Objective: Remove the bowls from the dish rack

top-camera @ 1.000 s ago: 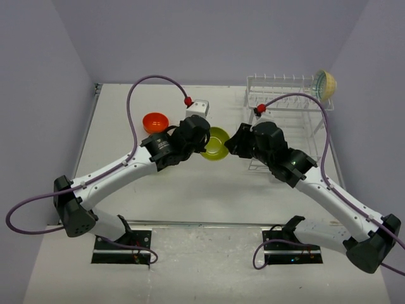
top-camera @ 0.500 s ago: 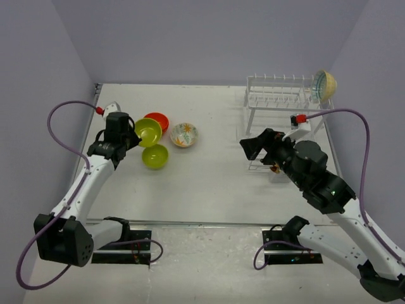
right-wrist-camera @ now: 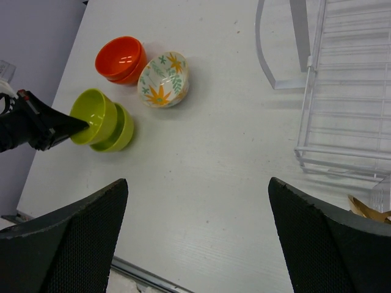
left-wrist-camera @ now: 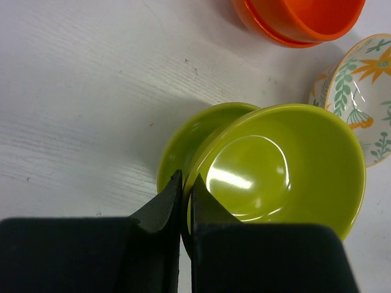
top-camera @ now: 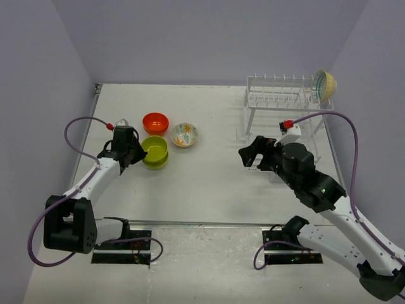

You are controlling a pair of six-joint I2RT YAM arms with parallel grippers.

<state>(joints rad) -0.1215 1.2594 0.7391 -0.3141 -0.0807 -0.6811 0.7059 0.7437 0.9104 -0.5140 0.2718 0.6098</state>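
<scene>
One lime bowl [left-wrist-camera: 275, 165] sits mouth-up, rim pinched by left gripper [left-wrist-camera: 185, 183]; right gripper [right-wrist-camera: 197, 182] gapes.

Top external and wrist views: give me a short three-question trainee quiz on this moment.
1. True or false: the left hand is shut on the rim of a lime green bowl.
2. Pick one: the bowl on the dish rack is A orange, B beige, C floral.
3. Short answer: what does the right hand hold?
Key: 1 true; 2 B; 3 nothing, it is open.
</scene>
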